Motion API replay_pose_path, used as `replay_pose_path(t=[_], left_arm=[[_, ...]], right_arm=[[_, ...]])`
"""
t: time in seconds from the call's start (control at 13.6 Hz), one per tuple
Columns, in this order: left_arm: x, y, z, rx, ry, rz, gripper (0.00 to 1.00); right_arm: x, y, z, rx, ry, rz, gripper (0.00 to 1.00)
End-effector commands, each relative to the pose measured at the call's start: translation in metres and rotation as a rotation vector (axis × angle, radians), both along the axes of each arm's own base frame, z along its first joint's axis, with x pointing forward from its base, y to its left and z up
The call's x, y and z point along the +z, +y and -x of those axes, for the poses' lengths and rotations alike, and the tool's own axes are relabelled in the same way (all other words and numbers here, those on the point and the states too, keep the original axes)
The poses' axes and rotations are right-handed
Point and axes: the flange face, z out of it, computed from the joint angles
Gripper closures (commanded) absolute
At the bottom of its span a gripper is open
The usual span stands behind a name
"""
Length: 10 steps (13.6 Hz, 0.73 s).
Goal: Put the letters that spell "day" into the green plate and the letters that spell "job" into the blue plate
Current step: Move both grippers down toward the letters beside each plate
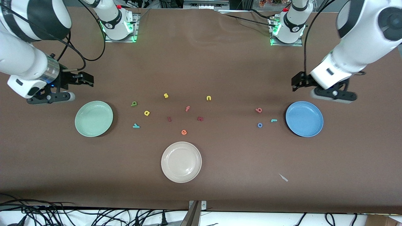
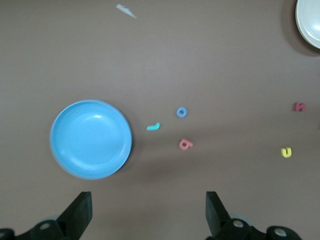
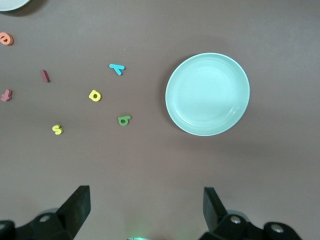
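The olive-green d, yellow a and teal y lie on the table beside the empty green plate. Beside the empty blue plate lie the red-orange b, blue o and teal j. My right gripper hangs open over bare table beside the green plate. Over bare table by the blue plate, my left gripper is open too. Neither holds anything.
A cream-white plate sits nearer the front camera at mid-table. Between the two letter groups lie a yellow s, yellow n, orange f, orange e and two dark red letters. A small white scrap lies toward the front edge.
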Motion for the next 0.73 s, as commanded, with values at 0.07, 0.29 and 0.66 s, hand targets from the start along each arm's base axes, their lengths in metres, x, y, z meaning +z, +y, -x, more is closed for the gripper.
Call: replay_pose_path(t=[0.07, 0.29, 0.66], left_arm=[[-0.069, -0.014, 0.012, 0.006, -0.058, 0.021, 0.00], [-0.106, -0.020, 0.025, -0.018, -0.071, 0.022, 0.00], [-0.161, -0.030, 0.027, -0.053, 0.043, 0.015, 0.00]], right_arm=[[-0.033, 0.038, 0.013, -0.058, -0.015, 0.009, 0.00], [-0.082, 0.071, 0.029, -0.102, -0.043, 0.010, 0.00], [-0.159, 0.092, 0.057, -0.147, -0.117, -0.009, 0.00]])
